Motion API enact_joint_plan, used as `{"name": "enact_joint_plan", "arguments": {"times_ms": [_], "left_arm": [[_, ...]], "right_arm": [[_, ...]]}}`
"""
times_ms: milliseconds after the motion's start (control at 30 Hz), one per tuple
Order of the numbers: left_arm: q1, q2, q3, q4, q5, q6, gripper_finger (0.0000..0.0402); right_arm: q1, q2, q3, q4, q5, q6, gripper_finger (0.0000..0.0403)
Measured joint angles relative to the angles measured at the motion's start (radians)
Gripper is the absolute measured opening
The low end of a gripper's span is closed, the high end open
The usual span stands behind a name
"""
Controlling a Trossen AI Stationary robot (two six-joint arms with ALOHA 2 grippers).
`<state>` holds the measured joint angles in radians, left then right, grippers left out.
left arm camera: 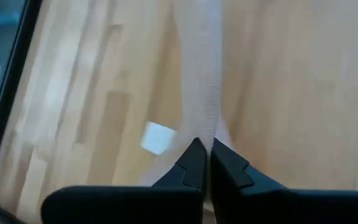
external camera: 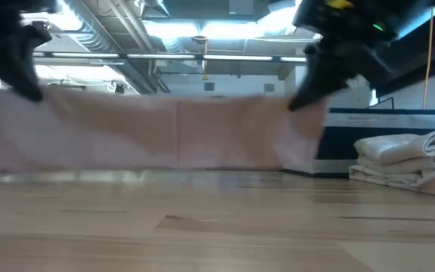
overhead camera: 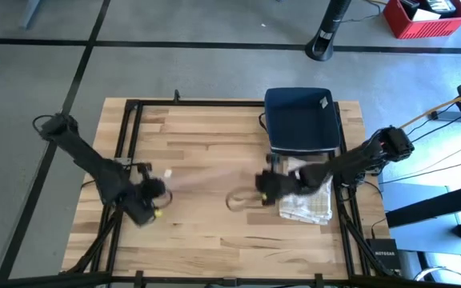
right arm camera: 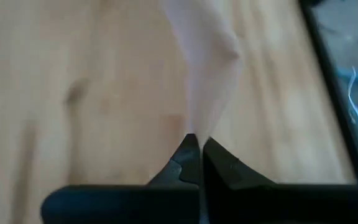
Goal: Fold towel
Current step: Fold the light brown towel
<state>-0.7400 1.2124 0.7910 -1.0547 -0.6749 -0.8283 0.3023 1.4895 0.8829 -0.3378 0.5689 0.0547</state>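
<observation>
Butcher-block table (overhead camera: 214, 232) fills the middle of the high view, with the two dark arms reaching in from its left and right edges. Stretched between them is the pale pink towel (external camera: 157, 132): from overhead it is only a faint blurred band across the centre of the frame, but the low view shows it as a wide sheet hanging across the left and middle of the picture, its lower edge down at the tabletop.

At the upper right of the table sits a dark blue bin (overhead camera: 301, 120), and just below it in the high view lies a stack of folded white towels (overhead camera: 310, 200); the low view shows that stack at the right edge, layered.

The left gripper (overhead camera: 152, 192) is left of centre in the high view, its fingers (left arm camera: 194, 163) pressed together and pinching the towel's edge, which only its wrist view makes plain. The right gripper (overhead camera: 264, 186), just right of centre, beside the white stack, likewise has its fingers (right arm camera: 188, 158) closed tight on the pink cloth.
</observation>
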Motion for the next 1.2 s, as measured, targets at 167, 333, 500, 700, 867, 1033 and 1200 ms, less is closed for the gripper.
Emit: {"name": "enact_joint_plan", "arguments": {"times_ms": [167, 333, 500, 700, 867, 1033, 1200], "left_arm": [[-0.133, 0.258, 0.000, 0.146, 0.050, -0.059, 0.0001], [-0.202, 0.423, 0.002, 0.340, 0.200, -0.117, 0.0000], [-0.221, 0.452, 0.005, 0.389, 0.206, -0.173, 0.0002], [-0.222, 0.425, 0.011, 0.389, 0.294, -0.233, 0.0032], [-0.203, 0.372, 0.008, 0.394, 0.466, -0.287, 0.0094], [-0.164, 0.271, 0.032, 0.398, 0.633, -0.306, 0.0143], [-0.141, 0.137, 0.050, 0.396, 0.560, -0.349, 0.0158]], "right_arm": [[0.154, 0.073, -0.129, 0.183, -0.003, 0.067, 0.0001], [0.246, 0.131, -0.160, 0.211, -0.075, 0.125, 0.0001], [0.261, 0.144, -0.162, 0.231, -0.091, 0.124, 0.0010], [0.261, 0.144, -0.164, 0.227, -0.137, 0.125, 0.0049], [0.261, 0.142, -0.149, 0.225, -0.137, 0.174, 0.0108], [0.249, 0.127, -0.060, 0.131, -0.159, 0.233, 0.0176], [0.170, 0.104, 0.015, 0.026, -0.272, 0.360, 0.0220]]}}
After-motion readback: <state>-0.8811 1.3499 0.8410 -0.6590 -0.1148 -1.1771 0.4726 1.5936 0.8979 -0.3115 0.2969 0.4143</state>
